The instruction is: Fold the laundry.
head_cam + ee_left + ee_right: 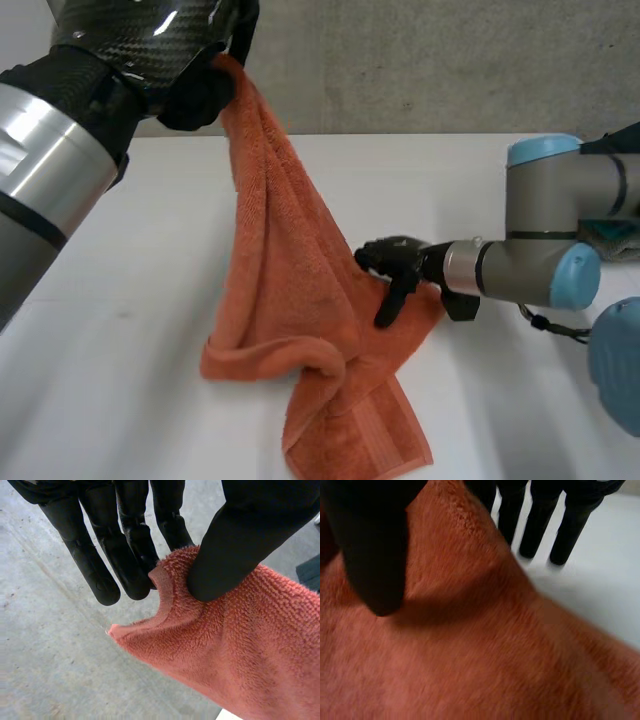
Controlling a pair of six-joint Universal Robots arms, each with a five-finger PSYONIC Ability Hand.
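Observation:
An orange towel (290, 300) hangs from my left hand (195, 95), which is raised over the table's far left. Its lower part lies crumpled on the white table (130, 300). In the left wrist view the thumb (235, 545) pinches the towel's corner (170, 580) against the fingers (135, 565), and the towel (250, 645) hangs away beneath. My right hand (392, 262) is at the towel's right edge, about halfway down. There its thumb (370, 555) hovers over the cloth (470, 645) while its straight fingers (540, 525) reach past the edge above the table.
A grey wall (420, 60) runs behind the table. A dark bundle (610, 238) lies at the far right behind my right arm. Bare table stretches to the left of the towel and in front of it.

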